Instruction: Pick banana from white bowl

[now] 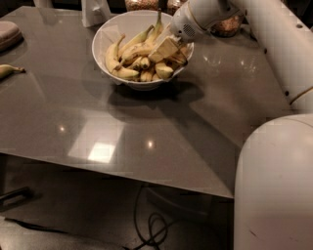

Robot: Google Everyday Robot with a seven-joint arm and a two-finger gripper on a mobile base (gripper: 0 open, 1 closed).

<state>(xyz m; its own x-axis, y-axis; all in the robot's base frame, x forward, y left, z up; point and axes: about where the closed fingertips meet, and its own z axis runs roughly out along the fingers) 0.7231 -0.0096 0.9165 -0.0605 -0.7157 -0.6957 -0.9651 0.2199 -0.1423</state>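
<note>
The white bowl (105,36) stands at the far middle of the grey table and holds several yellow bananas. A long, gently curved banana (115,62) lies along the bowl's left side. Shorter bananas are piled in the middle and right. One banana (137,51) points left from the gripper's tip. My gripper (164,49) reaches down into the right half of the bowl, among the bananas, from the white arm (205,14) at the upper right. The bananas under it are partly hidden.
A single banana (9,70) lies at the table's left edge, below a grey pad (7,35). A white object (95,10) and jars (227,27) stand behind the bowl. My white base (274,185) fills the lower right. Cables lie on the floor.
</note>
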